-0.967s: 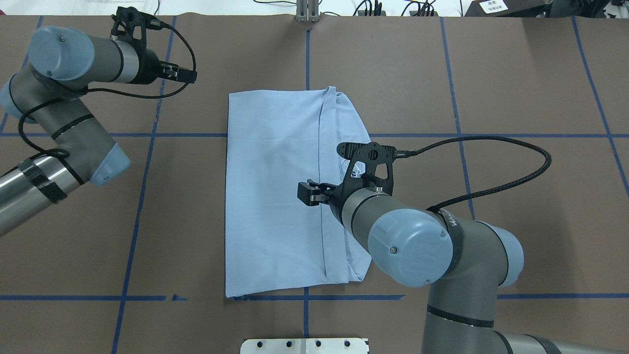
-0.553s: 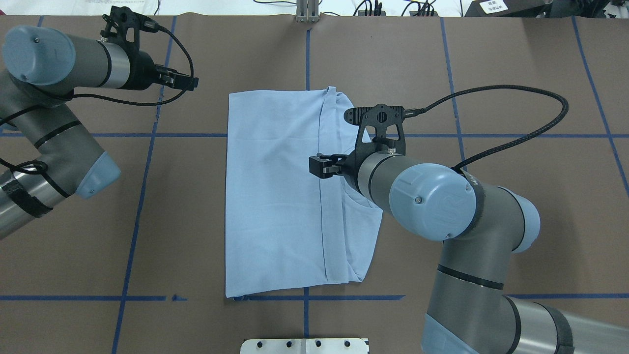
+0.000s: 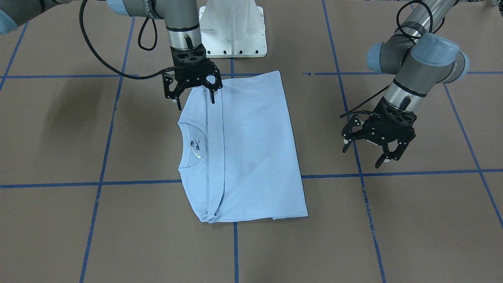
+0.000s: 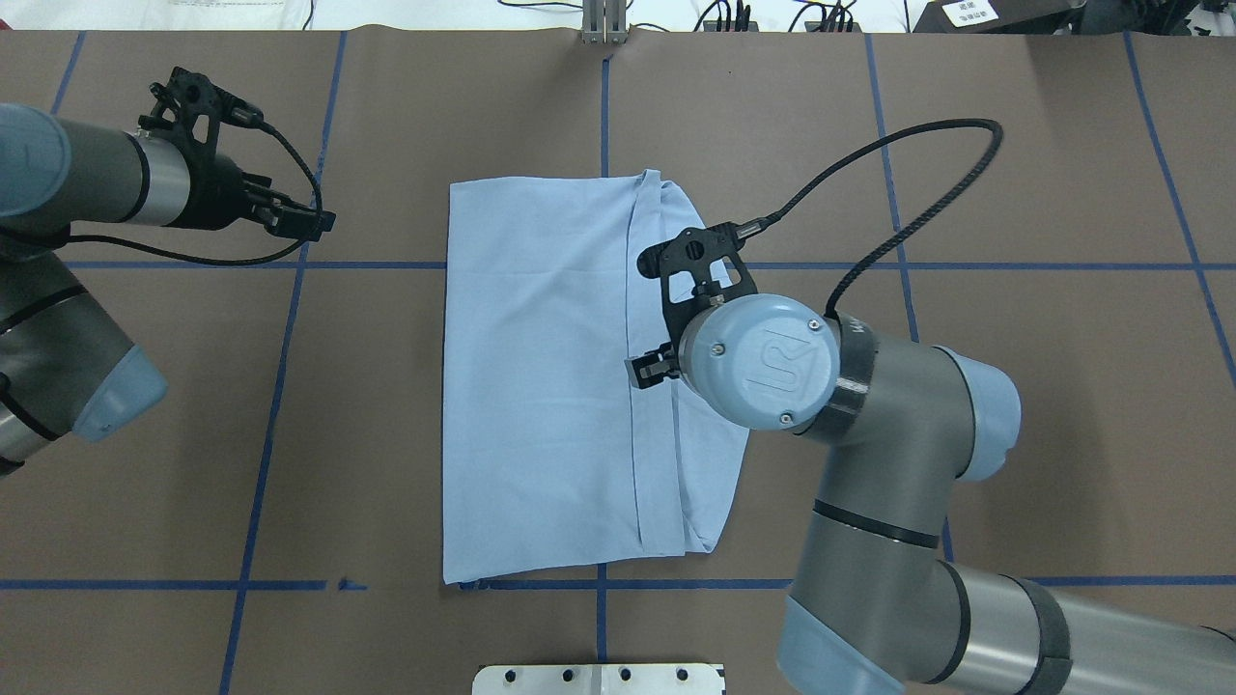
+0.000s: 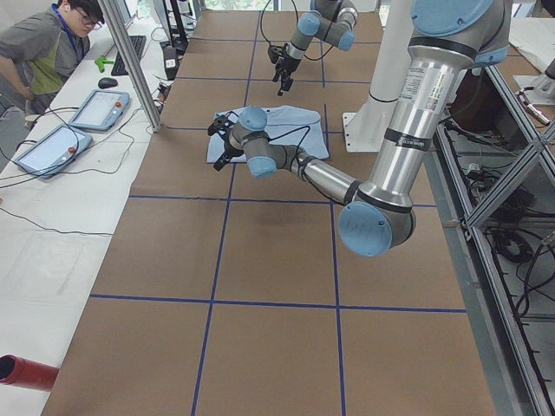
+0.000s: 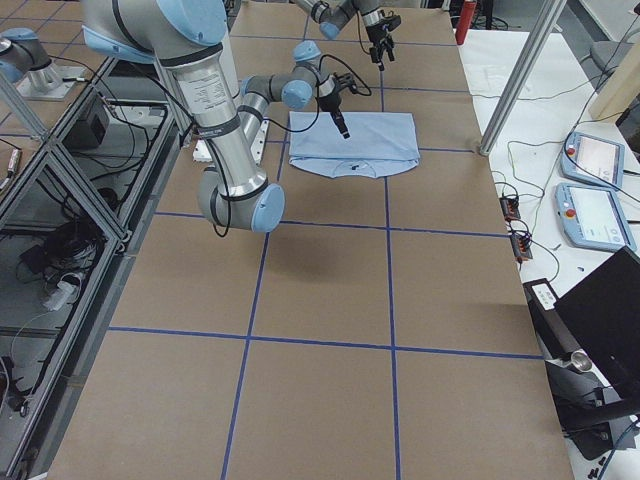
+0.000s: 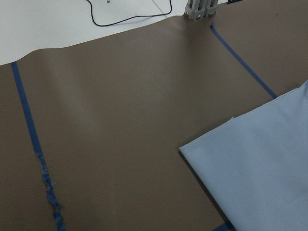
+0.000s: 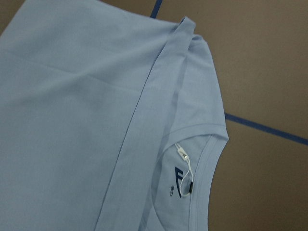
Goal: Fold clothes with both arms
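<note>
My table (image 4: 1110, 434) is matte brown paper gridded with blue tape (image 4: 1062, 265), and a white bench (image 4: 435, 12) runs beyond it. From the left: the black left gripper (image 3: 367, 154), fingers spread wide and empty, hangs over bare paper well off the shirt (image 4: 536, 386). The shirt lies flat mid-table, smooth pale-blue cloth folded to a long rectangle, its round collar (image 8: 204, 132) showing on the right. The right gripper (image 3: 195, 100) hovers over that side, spread wide and holding nothing.

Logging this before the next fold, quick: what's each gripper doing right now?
Left gripper: open, holding nothing, off to the side of the T-shirt.
Right gripper: open, holding nothing, over the T-shirt's folded edge.
</note>
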{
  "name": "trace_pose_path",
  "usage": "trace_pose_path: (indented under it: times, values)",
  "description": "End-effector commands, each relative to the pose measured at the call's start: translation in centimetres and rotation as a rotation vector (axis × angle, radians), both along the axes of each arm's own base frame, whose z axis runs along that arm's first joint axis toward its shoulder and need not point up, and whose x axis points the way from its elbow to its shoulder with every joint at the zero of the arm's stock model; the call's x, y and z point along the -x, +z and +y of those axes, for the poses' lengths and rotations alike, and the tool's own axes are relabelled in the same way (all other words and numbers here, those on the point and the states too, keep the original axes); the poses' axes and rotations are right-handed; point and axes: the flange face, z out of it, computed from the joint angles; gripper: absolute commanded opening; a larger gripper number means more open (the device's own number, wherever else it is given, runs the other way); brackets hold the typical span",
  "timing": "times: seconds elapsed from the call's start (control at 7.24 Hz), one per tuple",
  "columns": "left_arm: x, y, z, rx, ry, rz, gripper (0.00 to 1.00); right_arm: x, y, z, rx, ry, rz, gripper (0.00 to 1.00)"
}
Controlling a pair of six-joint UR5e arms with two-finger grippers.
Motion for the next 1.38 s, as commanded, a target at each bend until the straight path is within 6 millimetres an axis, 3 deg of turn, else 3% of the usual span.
trace_pose_path:
  times: [0.0, 0.28, 0.41, 0.83, 1.24]
  values:
    - [0.6, 0.8, 0.8, -0.016, 0.011, -0.02, 1.0, 4.5, -0.6, 2.1, 0.084, -0.13, 0.1, 0.96]
    - [0.5, 0.9, 0.8, -0.01, 0.007, -0.019, 1.0, 10.2, -0.3, 3.7, 0.057, -0.267, 0.207, 0.92]
    - [0.4, 1.1, 0.8, -0.006, 0.009, -0.022, 1.0, 11.9, -0.5, 5.6, 0.055, -0.304, 0.216, 0.91]
    - [0.3, 1.2, 0.7, -0.004, 0.008, -0.023, 1.0, 13.4, 0.2, 9.5, 0.06, -0.366, 0.25, 0.77]
    - [0.2, 1.2, 0.7, -0.004, 0.008, -0.023, 1.0, 13.9, 1.5, 11.0, 0.076, -0.394, 0.307, 0.66]
